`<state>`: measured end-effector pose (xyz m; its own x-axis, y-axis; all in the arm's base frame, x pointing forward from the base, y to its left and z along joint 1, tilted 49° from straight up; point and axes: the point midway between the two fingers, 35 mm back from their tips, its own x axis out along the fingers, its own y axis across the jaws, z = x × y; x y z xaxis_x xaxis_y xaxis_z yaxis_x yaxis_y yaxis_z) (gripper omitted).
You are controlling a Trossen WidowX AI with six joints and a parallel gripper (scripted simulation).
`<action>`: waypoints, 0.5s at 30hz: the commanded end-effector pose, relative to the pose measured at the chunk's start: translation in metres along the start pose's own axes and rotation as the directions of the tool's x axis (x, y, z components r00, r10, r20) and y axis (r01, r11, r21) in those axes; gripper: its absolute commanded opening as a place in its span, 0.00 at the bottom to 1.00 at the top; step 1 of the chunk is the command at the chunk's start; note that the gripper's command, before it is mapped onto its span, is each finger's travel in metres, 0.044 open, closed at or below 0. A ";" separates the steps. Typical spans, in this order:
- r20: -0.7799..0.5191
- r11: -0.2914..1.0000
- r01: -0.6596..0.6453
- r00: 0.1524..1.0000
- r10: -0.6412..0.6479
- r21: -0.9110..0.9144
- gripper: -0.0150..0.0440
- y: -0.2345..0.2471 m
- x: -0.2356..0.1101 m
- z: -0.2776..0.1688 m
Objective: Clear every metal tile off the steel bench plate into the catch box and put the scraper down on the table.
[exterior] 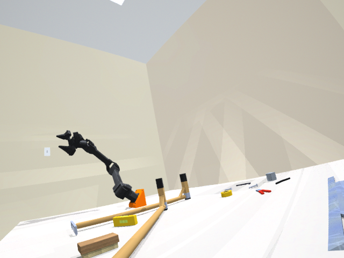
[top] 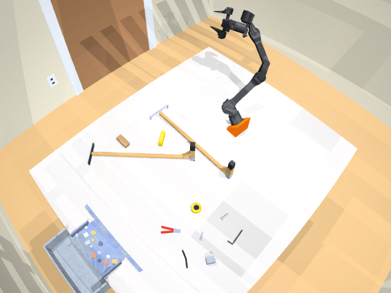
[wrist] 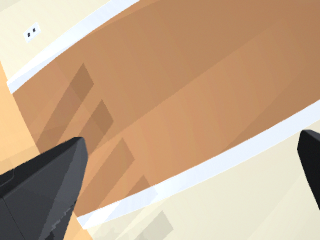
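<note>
My gripper is open and empty. It is raised high beyond the table's far edge and points at a brown door. The long scraper, with a wooden handle and a black blade, lies flat mid-table, far from the gripper. Its black grip stands up near a second long tool. The steel bench plate lies at the table's near left corner and carries several small metal tiles. The grey catch box adjoins its outer end.
A wooden-handled rake lies beside the scraper. Around them are a wood block, a yellow level, a yellow tape roll, red pliers, bolts, an Allen key and a grey cube. The arm's orange base stands mid-table.
</note>
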<state>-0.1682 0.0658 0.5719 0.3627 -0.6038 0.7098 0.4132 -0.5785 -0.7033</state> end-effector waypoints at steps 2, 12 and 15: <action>0.020 1.000 -0.027 0.999 0.027 0.008 1.00 0.006 -0.008 0.020; 0.044 0.996 -0.086 0.995 0.085 0.029 1.00 0.020 -0.022 0.056; 0.049 0.994 -0.107 0.993 0.105 0.037 1.00 0.025 -0.025 0.067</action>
<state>-0.1224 0.0982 0.5471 0.4288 -0.6255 0.6519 0.4032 -0.5132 -0.7576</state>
